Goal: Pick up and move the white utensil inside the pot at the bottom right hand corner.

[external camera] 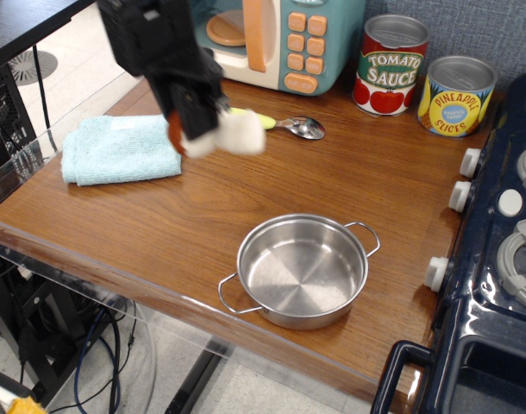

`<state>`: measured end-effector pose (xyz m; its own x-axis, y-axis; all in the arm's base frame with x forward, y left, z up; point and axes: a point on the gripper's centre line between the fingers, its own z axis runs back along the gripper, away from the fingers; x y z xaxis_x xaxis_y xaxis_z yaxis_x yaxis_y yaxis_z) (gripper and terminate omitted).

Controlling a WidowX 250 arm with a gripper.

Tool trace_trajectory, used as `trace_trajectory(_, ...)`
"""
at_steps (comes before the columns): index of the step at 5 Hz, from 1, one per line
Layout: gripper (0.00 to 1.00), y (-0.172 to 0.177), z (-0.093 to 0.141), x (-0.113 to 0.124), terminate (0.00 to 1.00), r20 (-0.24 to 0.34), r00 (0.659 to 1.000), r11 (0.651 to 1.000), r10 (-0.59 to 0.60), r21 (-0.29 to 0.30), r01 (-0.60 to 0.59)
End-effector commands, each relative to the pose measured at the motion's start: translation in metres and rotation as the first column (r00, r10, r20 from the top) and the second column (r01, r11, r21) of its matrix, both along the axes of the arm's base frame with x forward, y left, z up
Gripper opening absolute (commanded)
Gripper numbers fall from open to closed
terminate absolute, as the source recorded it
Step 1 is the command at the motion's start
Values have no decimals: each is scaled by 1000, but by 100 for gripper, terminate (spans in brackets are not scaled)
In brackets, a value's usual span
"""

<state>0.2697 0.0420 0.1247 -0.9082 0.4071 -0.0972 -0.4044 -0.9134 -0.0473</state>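
Gripping the stubby cream-white utensil point(222, 138) with an orange-brown end, the black tool point(198, 129) carries it above the wooden table point(246, 190), short of the empty shallow steel pot point(303, 270), likely its drop target.

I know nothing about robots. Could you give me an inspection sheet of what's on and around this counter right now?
Surface: wooden counter, toy stove at right.
Job's things: white utensil held above the counter; pot empty, front right.
Clutter: blue cloth, spoon, toy microwave, tomato can, pineapple can.
Gripper: gripper shut on the utensil.
Cables: dark cables under the counter.
Surroundings: grey wall behind, tiled floor at left.
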Motion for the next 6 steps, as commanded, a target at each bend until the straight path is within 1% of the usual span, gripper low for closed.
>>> trace_trajectory(1, 0, -34, -28, -21, 0, -10, 993, 992, -116, 55, 117)
trace_trajectory(2, 0, -51, -46, -24, 0, -21, 986, 982, -168, 82, 169)
trace_trajectory(3, 0, -61, -62, -27, 0, -47, 977, 971, -206, 115, 210)
trace_trajectory(4, 100, -54, -72, -23, 0, -101, 971, 962, -217, 147, 230)
trace_trajectory(5, 100, -48, -75, -20, 0, -108, 974, 965, -197, 155, 212)
trace_trajectory(6, 100, -46, -71, -17, 0, -106, 975, 966, -195, 149, 210)
